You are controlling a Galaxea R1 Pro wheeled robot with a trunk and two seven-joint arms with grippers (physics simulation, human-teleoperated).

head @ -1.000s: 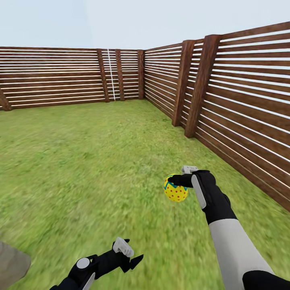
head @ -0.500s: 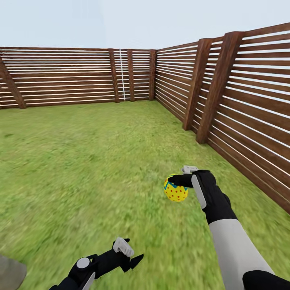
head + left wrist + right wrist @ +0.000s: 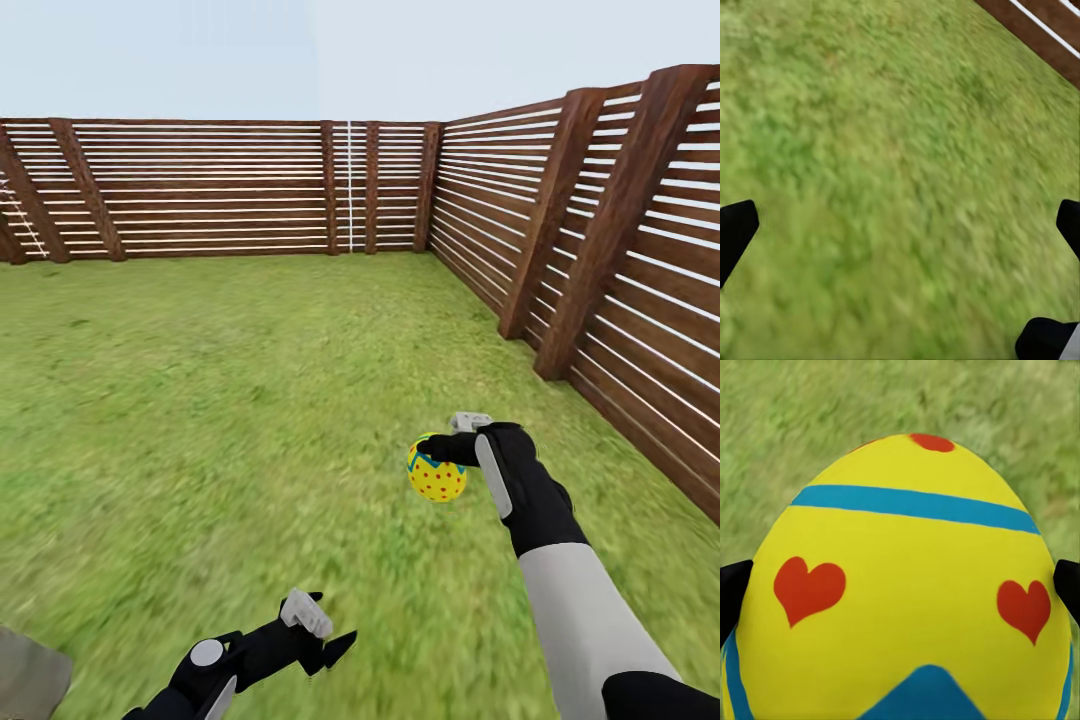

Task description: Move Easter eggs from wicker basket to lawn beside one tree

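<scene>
My left gripper (image 3: 325, 640) hangs low over the lawn (image 3: 200, 400), fingers spread apart with nothing between them; along them, in the left wrist view, I see blurred grass and the two dark fingertips (image 3: 735, 232) at the far edges, plus a strip of the brown fence (image 3: 1035, 30) in a corner. Further right, my right gripper (image 3: 445, 450) is clamped on one Easter egg (image 3: 437, 474), yellow with red dots and a blue band, held in the air above the grass. Up close in the right wrist view the egg (image 3: 904, 600) sits between my fingertips, showing red hearts and blue stripes. To the right the slatted wooden fence (image 3: 620, 260) runs back to the corner of the garden.
</scene>
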